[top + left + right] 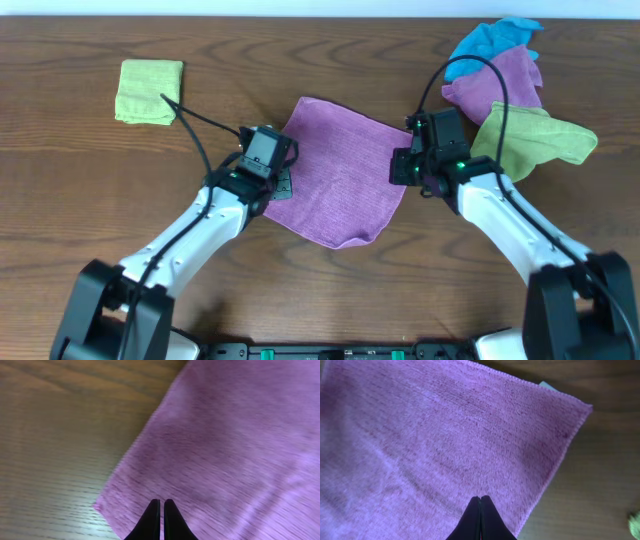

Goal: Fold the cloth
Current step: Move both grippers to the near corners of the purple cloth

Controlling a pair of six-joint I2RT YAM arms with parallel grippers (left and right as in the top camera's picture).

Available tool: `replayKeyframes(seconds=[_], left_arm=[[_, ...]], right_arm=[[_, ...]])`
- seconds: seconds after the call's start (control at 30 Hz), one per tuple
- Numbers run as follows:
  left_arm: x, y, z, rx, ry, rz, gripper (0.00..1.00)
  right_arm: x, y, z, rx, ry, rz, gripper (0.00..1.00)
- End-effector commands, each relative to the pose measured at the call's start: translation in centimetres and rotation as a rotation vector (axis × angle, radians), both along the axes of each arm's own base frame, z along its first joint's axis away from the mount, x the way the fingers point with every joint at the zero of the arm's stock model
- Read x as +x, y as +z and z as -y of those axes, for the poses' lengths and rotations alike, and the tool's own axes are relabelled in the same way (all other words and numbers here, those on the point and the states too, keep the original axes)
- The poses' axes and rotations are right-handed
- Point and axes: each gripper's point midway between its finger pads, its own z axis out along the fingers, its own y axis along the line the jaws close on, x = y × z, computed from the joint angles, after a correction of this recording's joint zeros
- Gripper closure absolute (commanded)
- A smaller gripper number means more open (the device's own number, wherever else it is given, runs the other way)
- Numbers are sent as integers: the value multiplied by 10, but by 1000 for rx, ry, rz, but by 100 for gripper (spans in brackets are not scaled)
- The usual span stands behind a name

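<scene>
Now, left gripper [161, 506]: fingers pressed together at the left corner of the purple cloth [240, 435].
Right gripper [481, 500]: fingers pressed together by its right edge. I cannot tell if either one pinches it.
Purple cloth: flat and open on the table [80, 220], between the arms.
Done: no fold yet.
To do: all the folding.
Far back: a folded green cloth [150, 91] and a heap of cloths [510, 95].

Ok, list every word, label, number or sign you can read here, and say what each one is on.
No text can be read in any view.
purple cloth: plain, no label showing.
folded green cloth: plain, no tag visible.
cloth pile: no tags or print visible.
small patterned patch at the purple cloth's left edge: too small to read, if it carries text at all.
</scene>
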Motion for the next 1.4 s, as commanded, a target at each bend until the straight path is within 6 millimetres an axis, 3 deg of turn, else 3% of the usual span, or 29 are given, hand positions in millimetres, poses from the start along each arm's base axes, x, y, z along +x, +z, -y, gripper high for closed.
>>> replayKeyframes(seconds=[0.0, 0.13, 0.27, 0.5, 0.63, 0.77, 1.07, 1.37], left_arm=[[-3, -28, -21, 108, 99, -37, 94], [-13, -59, -22, 99, 171, -122, 95], [-15, -70, -21, 103, 189, -142, 94], [-16, -74, -17, 99, 178, -149, 94], [-27, -78, -10, 68, 160, -204, 94], [-46, -83, -8, 45, 194, -286, 94], [-104, -87, 18, -2, 233, -495, 94], [-104, -86, 17, 48, 254, -447, 94]], right_arm=[[5, -10, 1, -10, 4, -1, 99], [4, -23, 1, -22, 12, -27, 99], [4, -31, 8, -64, 6, -38, 99], [0, -47, 10, -79, 9, -80, 99], [-2, -62, 10, -87, 9, -111, 99], [3, -74, 9, -87, 9, -109, 99], [45, -91, 2, -68, -8, 34, 99], [46, -85, 0, -52, -13, 26, 99]])
